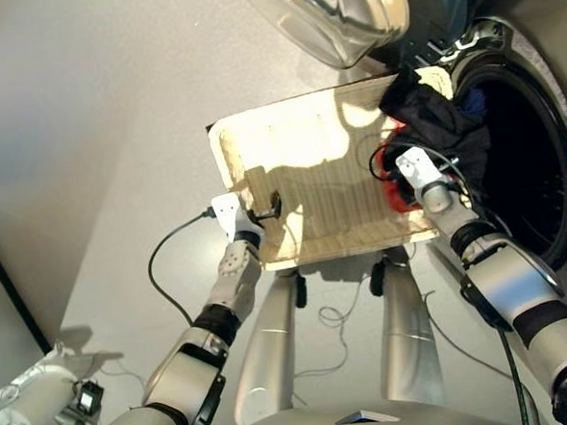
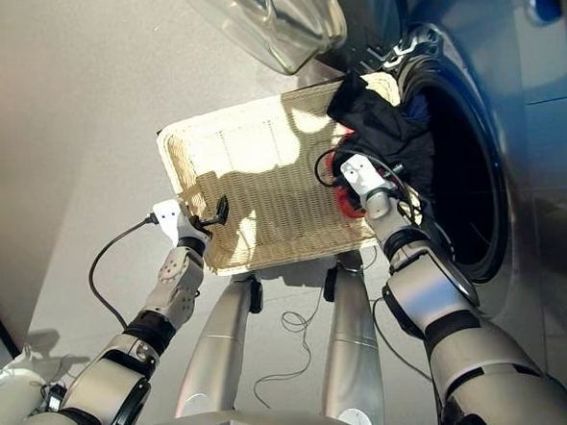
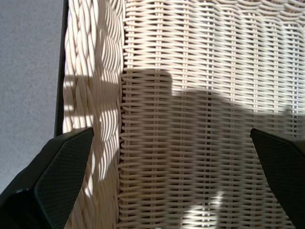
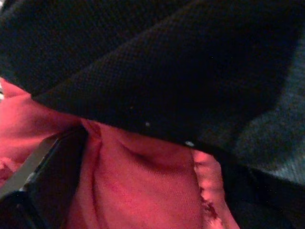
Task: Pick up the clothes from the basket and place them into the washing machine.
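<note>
Seen from above: pale woven basket [image 2: 263, 190] on the floor, just left of the dark washing machine [image 2: 511, 160], porthole open and clear glass door [image 2: 271, 16] swung out at the far side. Black garment [image 2: 379, 120] draped over the basket's far right corner toward the porthole, a bit of navy cloth [image 2: 414, 106] beside it. Orange-red garment [image 4: 143, 186] under the black one at the basket's right edge. Right gripper [image 4: 143, 191] fingers spread, sunk into the red cloth. Left gripper [image 3: 167, 157] fingers spread wide, straddling the basket's near left rim.
</note>
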You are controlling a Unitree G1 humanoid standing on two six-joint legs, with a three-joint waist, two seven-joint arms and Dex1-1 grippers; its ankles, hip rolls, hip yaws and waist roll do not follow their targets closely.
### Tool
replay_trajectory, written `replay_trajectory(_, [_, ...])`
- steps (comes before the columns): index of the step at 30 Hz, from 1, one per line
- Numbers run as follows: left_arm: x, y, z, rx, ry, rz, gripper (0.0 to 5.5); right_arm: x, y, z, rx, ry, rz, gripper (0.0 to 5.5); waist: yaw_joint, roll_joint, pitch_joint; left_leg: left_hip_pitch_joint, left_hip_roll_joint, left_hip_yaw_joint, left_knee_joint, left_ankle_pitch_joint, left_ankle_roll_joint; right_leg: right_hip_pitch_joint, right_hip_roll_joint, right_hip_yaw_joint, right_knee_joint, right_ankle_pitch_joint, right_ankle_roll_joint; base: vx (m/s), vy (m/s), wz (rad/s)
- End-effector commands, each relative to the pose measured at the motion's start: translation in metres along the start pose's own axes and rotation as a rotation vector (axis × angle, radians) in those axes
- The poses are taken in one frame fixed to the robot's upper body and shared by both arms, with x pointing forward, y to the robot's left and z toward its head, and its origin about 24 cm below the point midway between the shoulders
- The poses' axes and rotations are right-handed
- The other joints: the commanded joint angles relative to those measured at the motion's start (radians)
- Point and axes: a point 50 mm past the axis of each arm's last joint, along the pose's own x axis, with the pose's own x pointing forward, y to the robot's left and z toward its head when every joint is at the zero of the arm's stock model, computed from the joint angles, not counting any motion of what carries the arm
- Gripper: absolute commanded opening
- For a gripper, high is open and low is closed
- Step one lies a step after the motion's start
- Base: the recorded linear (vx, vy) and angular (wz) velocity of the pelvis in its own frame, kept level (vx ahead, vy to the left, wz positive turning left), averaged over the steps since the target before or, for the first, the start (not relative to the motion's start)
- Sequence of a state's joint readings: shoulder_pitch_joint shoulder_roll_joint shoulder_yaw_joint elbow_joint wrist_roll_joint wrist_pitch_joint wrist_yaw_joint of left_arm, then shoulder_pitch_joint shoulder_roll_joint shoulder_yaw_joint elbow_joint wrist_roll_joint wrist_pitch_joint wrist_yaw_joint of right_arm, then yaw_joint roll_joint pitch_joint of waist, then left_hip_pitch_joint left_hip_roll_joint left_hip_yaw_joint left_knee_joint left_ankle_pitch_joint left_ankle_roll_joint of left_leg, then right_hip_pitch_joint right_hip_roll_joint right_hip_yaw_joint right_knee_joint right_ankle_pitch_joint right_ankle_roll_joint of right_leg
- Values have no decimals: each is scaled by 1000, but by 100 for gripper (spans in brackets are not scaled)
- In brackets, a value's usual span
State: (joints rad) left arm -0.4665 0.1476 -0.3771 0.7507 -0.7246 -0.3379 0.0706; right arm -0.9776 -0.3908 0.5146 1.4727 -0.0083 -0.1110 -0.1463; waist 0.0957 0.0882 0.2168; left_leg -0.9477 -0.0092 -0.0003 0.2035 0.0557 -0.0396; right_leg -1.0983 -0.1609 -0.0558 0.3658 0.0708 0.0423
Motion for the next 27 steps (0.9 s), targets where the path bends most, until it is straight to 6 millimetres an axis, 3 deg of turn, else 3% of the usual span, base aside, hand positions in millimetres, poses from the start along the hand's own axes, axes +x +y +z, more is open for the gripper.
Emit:
replay_trajectory(1, [4,14,21,16,-67,32,550,3,-24,10,-78,-18,-55,0,-7,26,62,5,44,-31,126,-104,-17,52,-2,-5,40,-88,79,0,0,0])
replay_trajectory(9, [2,18,20,25,-63,48,550,1,-19,-1,39,-4,-82,0,-37,8,46,63,38,-14,102,-108,-19,106,1,-6,8,-74,79,0,0,0])
replay_trajectory(12, [0,23,17,24,-60,69,550,1,-27,9,211,-64,-154,0,-51,7,47,95,35,-6,82,-107,-23,136,2,-1,-21,-64,83,-37,16,-22])
replay_trajectory(13, [0,25,18,24,-66,81,550,1,-35,17,343,-111,-218,0,-62,5,51,94,28,5,70,-79,-19,138,-5,-2,-45,-30,80,-118,65,-68])
replay_trajectory(15, [-1,28,20,22,-82,105,550,-2,-41,24,505,-178,-280,0,-73,11,55,109,24,13,59,-78,-18,148,-7,6,-61,-21,84,-63,40,-29])
replay_trajectory(16, [-1,28,20,22,-82,105,550,-2,-40,23,505,-177,-280,0,-73,11,56,110,24,14,58,-78,-18,149,-6,6,-62,-21,84,-42,79,-102])
replay_trajectory(18, [-4,34,23,22,-120,151,550,-15,-61,50,652,-364,-431,0,-87,26,62,128,18,31,45,-80,-13,156,-6,20,-72,-13,90,-49,92,-181])
replay_trajectory(21, [-6,32,22,17,-135,166,550,-27,-75,61,676,-458,-557,0,-91,37,62,135,13,45,38,-84,-8,153,-8,33,-76,-10,93,-40,73,-263])
replay_trajectory(24, [-5,25,22,27,-159,157,550,-39,-105,68,706,-517,-777,0,-92,56,62,137,6,57,37,-90,-2,143,-12,52,-73,-6,99,-60,87,-154])
replay_trajectory(27, [-6,22,23,33,-173,142,550,-49,-136,63,735,-509,-982,0,-88,79,57,128,2,64,42,-91,2,127,-18,66,-69,-4,103,-54,63,-118])
